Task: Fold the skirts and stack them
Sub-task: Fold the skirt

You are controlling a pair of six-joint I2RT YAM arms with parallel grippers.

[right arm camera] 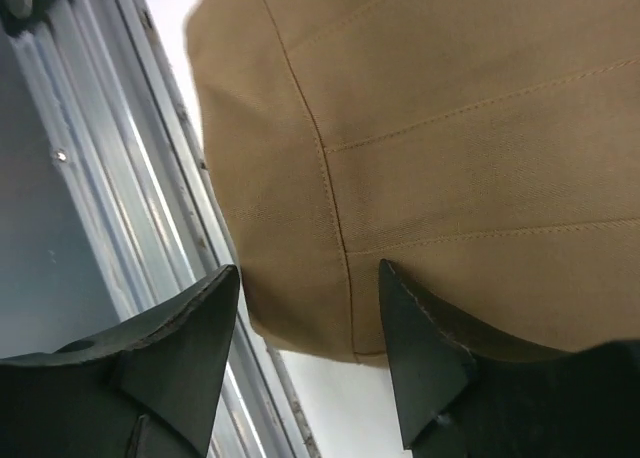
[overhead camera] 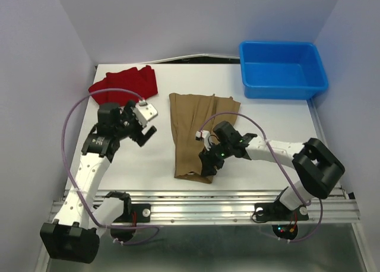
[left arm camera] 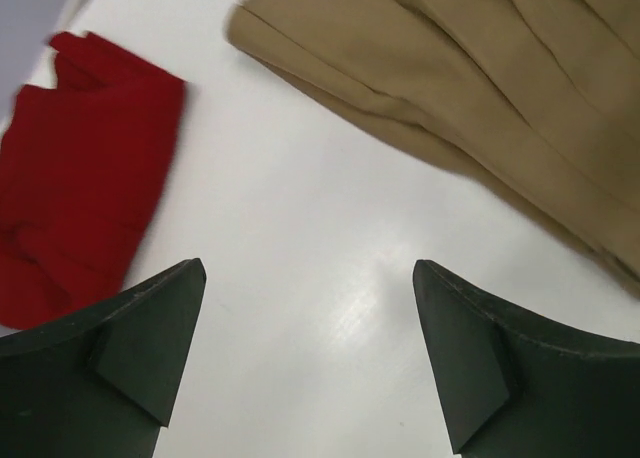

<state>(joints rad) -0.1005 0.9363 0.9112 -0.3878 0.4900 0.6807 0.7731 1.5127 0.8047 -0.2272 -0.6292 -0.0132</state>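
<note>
Saw the left arm's big black joint (overhead camera: pixel 68 239) closest of all, down at the bottom, with the metal rail (overhead camera: pixel 202 204) just past it. Then looked at the big white table (overhead camera: pixel 154 159). Found the blue plastic bin (overhead camera: pixel 279 91) at the far right corner.

Found the tan skirt (overhead camera: pixel 193 120) in the middle, lying flat with long creases down it. Noticed the far end spread wide like a fan and the near end narrow, close to the metal rail. Found the red skirt (overhead camera: pixel 127 82) at the far left corner, folded up in a low bundle. Saw a strip of bare table between the two skirts, so not touching.

Spotted the left gripper (left arm camera: pixel 310 268) above the bare table, between the red skirt and the tan skirt. Saw its two dark fingers (left arm camera: pixel 150 348) spread very wide, with nothing in them.

Spotted the right gripper (right arm camera: pixel 308 270) low over the near end of the tan skirt. Saw its fingers (right arm camera: pixel 190 348) partly apart, with a gap between the tips. Saw tan cloth under that gap, with a stitched seam along it, but no cloth pinched between the tips. Saw the edge of the tan skirt right beside the rail in the right wrist view.
</note>
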